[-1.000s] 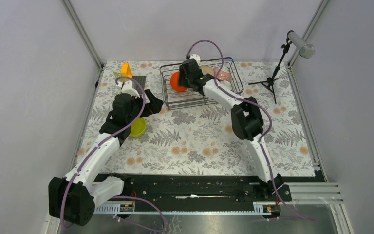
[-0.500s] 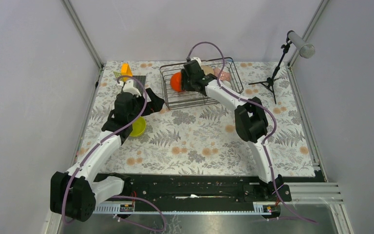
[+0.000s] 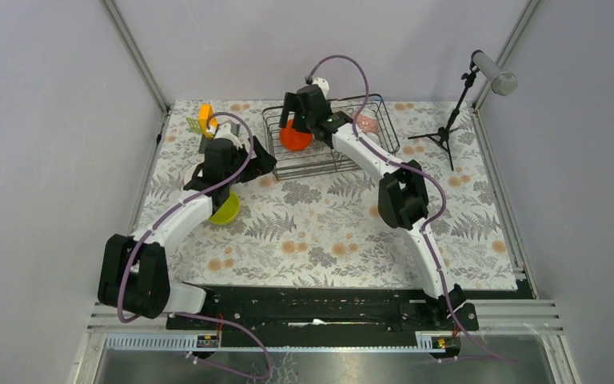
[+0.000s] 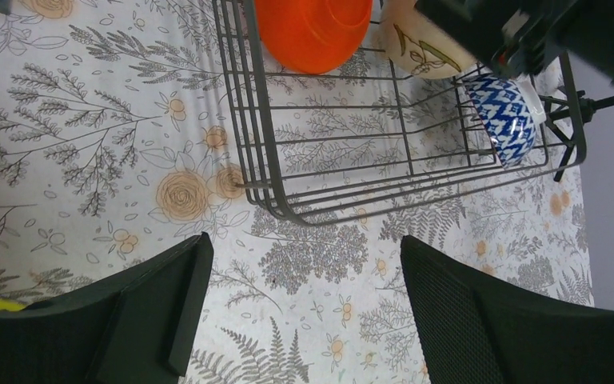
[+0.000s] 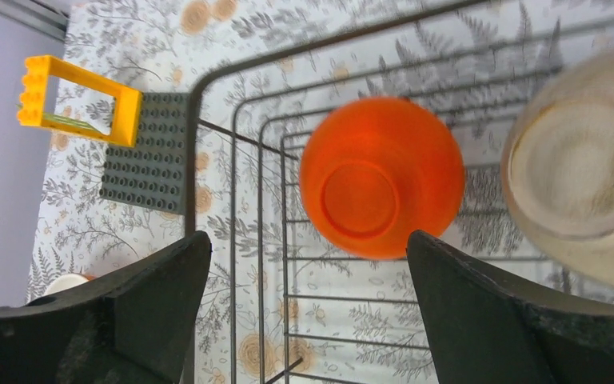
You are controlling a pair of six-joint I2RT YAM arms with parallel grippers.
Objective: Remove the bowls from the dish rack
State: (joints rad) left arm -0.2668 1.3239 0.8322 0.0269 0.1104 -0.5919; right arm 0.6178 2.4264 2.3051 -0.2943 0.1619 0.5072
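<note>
- Overhead, the dish rack [image 3: 320,170] sits at the far middle of the flowered table cover [image 3: 320,232], with an orange bowl [image 3: 296,138] in its left end and a pink patterned bowl [image 3: 365,124] towards its right end.
- The right gripper [image 3: 304,112] hangs over the orange bowl; from this view I cannot tell how wide it stands.
- The left gripper [image 3: 257,158] is just beside the rack's near left corner, well above the cover.
- A yellow-green bowl [image 3: 225,210] lies on the cover outside the rack, partly under the left arm.
- An orange-yellow block [image 3: 205,118] stands at the far left, and a small tripod stand [image 3: 448,120] is right of the rack.
- From the left wrist, the left gripper [image 4: 304,264] is spread wide and holds nothing, its fingers [image 4: 128,312] over bare cover short of the rack [image 4: 264,168].
- Inside the rack are the orange bowl [image 4: 312,32], a cream bowl [image 4: 420,44] and a blue-and-white bowl [image 4: 504,116] against the far end.
- From the right wrist, the right gripper [image 5: 308,248] is also wide and empty.
- The orange bowl [image 5: 380,176] shows its foot ring to the camera, between the fingers [image 5: 488,312] and apart from both.
- The cream bowl [image 5: 584,168] is beside it.
- A grey studded plate [image 5: 148,152] and the yellow block [image 5: 80,100] lie outside the rack [image 5: 232,200].
</note>
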